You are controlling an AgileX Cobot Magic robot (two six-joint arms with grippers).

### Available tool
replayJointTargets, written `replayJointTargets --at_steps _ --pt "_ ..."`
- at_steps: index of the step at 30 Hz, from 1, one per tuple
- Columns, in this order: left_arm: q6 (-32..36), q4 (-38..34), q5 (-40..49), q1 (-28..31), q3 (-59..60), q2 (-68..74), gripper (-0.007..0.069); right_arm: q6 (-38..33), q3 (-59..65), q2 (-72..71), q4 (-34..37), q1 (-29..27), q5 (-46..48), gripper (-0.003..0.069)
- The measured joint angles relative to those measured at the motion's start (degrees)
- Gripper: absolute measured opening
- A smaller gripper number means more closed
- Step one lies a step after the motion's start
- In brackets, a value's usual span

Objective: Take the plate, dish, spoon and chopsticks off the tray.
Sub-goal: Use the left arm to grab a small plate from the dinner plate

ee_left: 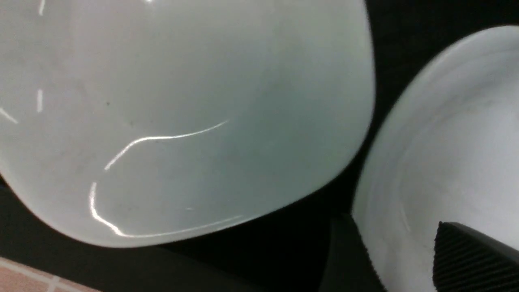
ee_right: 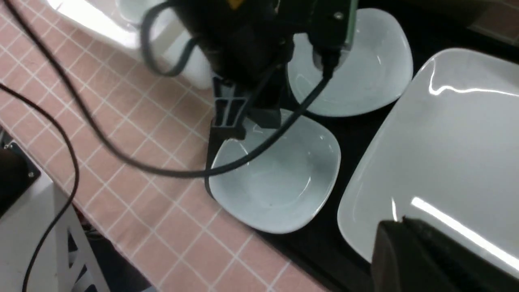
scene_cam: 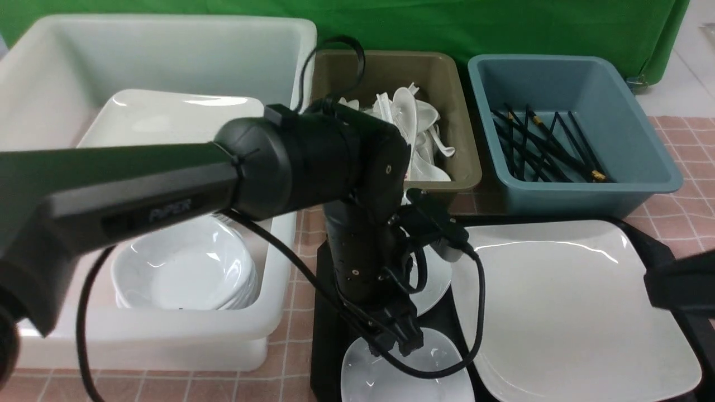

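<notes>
On the black tray (scene_cam: 327,335) stand a large white plate (scene_cam: 564,301) (ee_right: 450,142) and two small deep white dishes, a near dish (scene_cam: 385,377) (ee_right: 275,182) and a far dish (scene_cam: 438,279) (ee_right: 365,69). My left gripper (scene_cam: 405,338) (ee_left: 405,259) (ee_right: 229,129) is open above the near dish's rim (ee_left: 446,142). A broad white surface (ee_left: 182,121) lies beside it; I cannot tell which piece it is. My right gripper (ee_right: 401,223) (scene_cam: 678,285) is shut above the plate's edge, holding nothing I can see. No spoon or chopsticks show on the tray.
A white tub (scene_cam: 50,84) at the left holds a square plate and stacked bowls. Behind the tray, an olive bin (scene_cam: 447,84) holds white spoons and a blue bin (scene_cam: 642,139) holds black chopsticks. The left arm's cable (scene_cam: 480,312) loops over the tray. Pink checked cloth covers the table.
</notes>
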Motion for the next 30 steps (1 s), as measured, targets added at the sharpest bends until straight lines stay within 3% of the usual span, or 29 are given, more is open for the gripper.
replayJointTargets --at_steps 5,10,24,30 --pt "-0.4 1.1 -0.4 0.0 0.0 2.7 0.0479 -0.4 1.2 -2.2 0.3 0.0 -0.6 0.003" --pt "-0.4 1.7 -1.8 0.0 0.0 3.8 0.0519 -0.4 1.5 -2.1 0.4 0.0 -1.1 0.003" --pt "-0.4 1.6 -2.4 0.0 -0.1 4.6 0.047 -0.8 1.5 -2.1 0.4 0.0 -2.5 0.003" --pt "-0.4 -0.1 -1.2 0.0 -0.4 5.2 0.0364 -0.9 1.5 -2.1 0.4 0.0 -3.2 0.003"
